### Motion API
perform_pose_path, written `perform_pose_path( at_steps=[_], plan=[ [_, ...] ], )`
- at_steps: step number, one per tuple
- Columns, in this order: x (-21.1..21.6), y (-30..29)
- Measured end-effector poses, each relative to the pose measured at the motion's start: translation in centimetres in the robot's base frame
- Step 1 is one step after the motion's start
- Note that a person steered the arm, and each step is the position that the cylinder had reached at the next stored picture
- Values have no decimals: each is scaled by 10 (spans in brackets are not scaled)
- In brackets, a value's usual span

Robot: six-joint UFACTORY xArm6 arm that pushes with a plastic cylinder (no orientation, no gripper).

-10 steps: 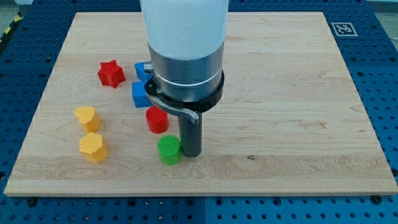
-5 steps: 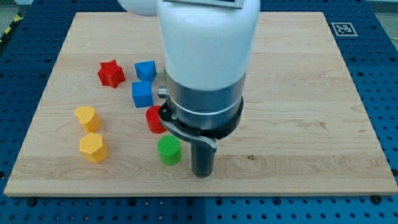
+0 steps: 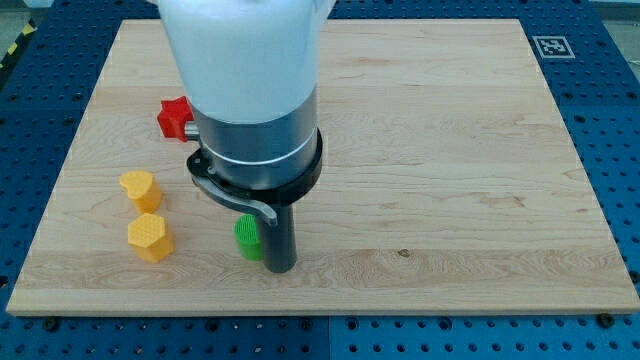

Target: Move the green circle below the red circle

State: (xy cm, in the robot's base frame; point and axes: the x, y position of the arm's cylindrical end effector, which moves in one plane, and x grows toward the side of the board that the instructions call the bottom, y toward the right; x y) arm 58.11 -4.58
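The green circle [image 3: 246, 238] lies near the board's bottom edge, partly hidden by the rod. My tip [image 3: 279, 268] stands right against its right side, a little lower in the view. The red circle is hidden behind the arm's wide body [image 3: 250, 110], so its place relative to the green circle cannot be seen.
A red star [image 3: 172, 117] peeks out at the arm's left. A yellow block [image 3: 139, 189] and a yellow hexagon [image 3: 149, 238] lie at the view's left. The two blue blocks are hidden behind the arm. The wooden board [image 3: 480, 170] has an edge just below my tip.
My tip swung from the green circle's right, down and back left against it. The green circle slid slightly left. The arm now hides the red circle and both blue blocks.
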Motion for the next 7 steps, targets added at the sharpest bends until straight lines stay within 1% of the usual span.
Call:
perform_pose_path(
  at_steps=[1,2,3,4,5,6,7],
  plan=[
    [-5,23],
    [-14,68],
    [-16,86],
    [-20,86],
    [-41,84],
    [-41,84],
    [-53,83]
  ],
)
